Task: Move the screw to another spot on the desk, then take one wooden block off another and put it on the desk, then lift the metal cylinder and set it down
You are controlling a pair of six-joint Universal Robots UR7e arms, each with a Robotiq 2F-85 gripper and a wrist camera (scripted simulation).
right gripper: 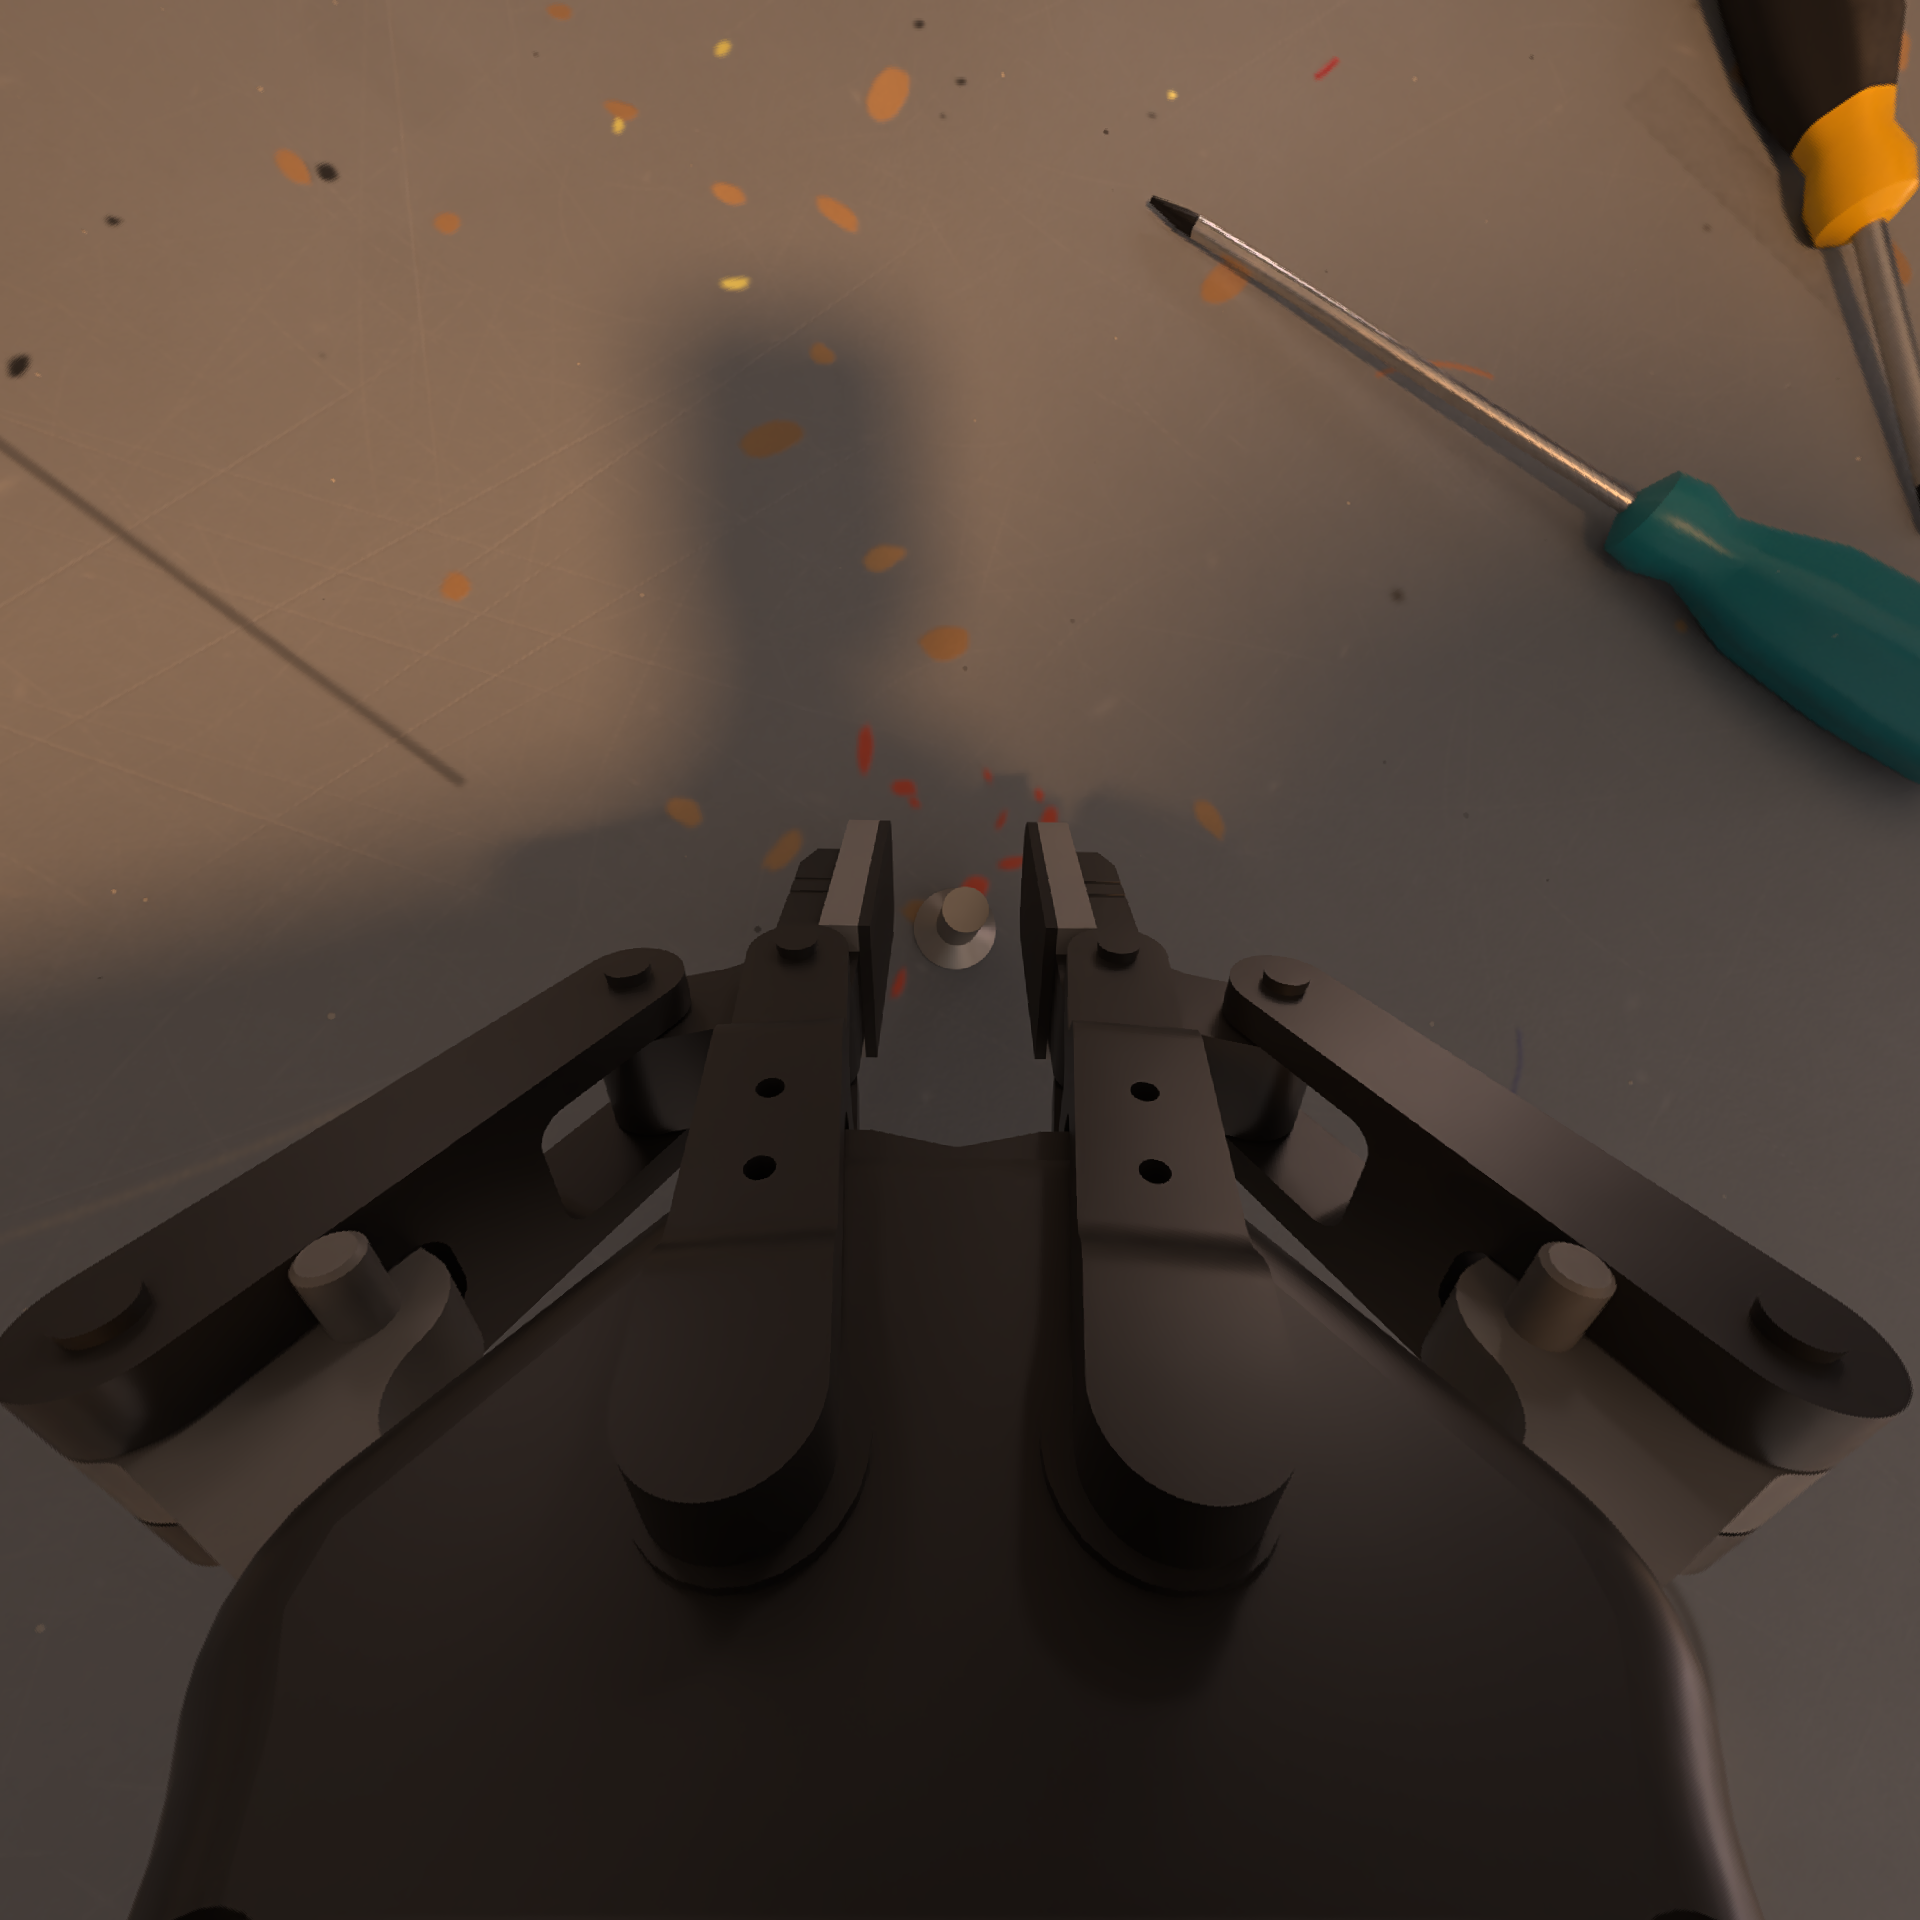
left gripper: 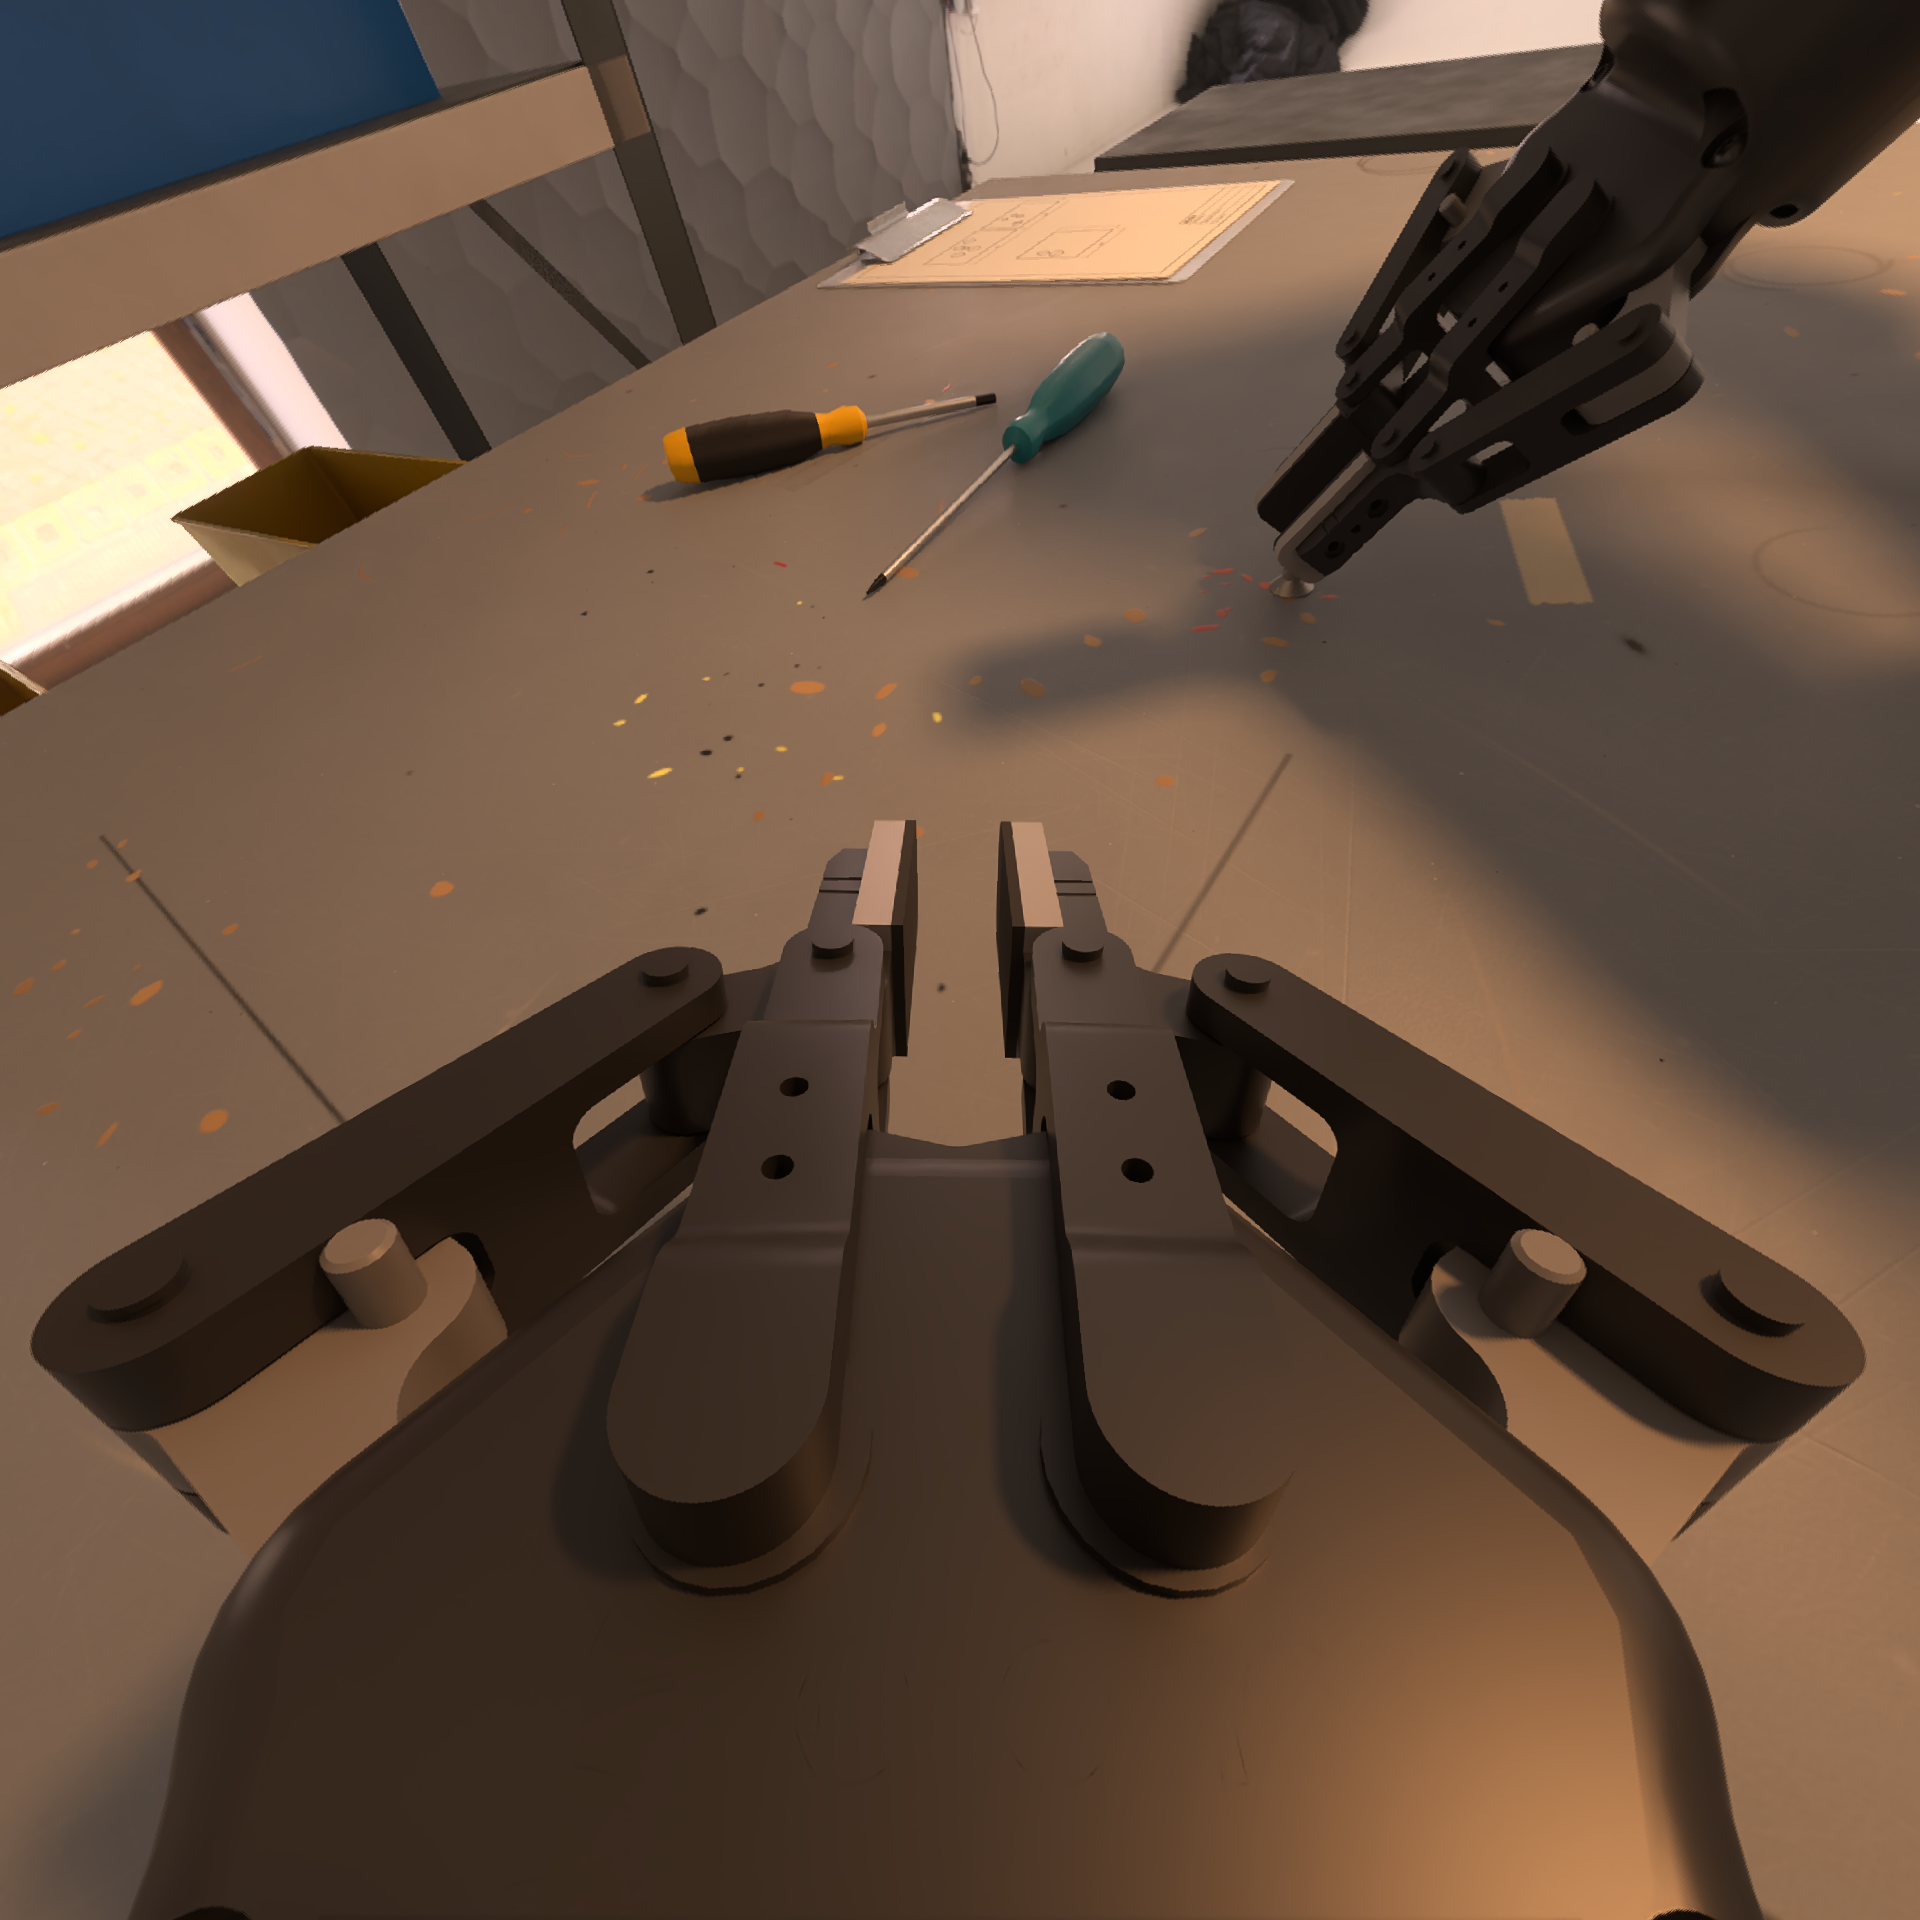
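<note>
A small metal screw (right gripper: 956, 928) stands head-down on the grey desk (right gripper: 416, 520). My right gripper (right gripper: 957, 831) is low over it, with one finger on each side of the shank and a small gap on both sides. From the left wrist view, the right gripper (left gripper: 1311, 551) is tilted down just above the screw (left gripper: 1291, 588). My left gripper (left gripper: 958, 831) hovers over bare desk with its fingers a narrow gap apart and nothing between them. No wooden blocks or metal cylinder are in view.
A teal-handled screwdriver (left gripper: 1060, 400) and a black-and-orange screwdriver (left gripper: 769, 444) lie behind the screw, and both also show in the right wrist view, teal (right gripper: 1766, 613) and orange (right gripper: 1855, 156). A clipboard with paper (left gripper: 1060, 234) lies farther back. A yellow bin (left gripper: 301, 504) sits at the left edge.
</note>
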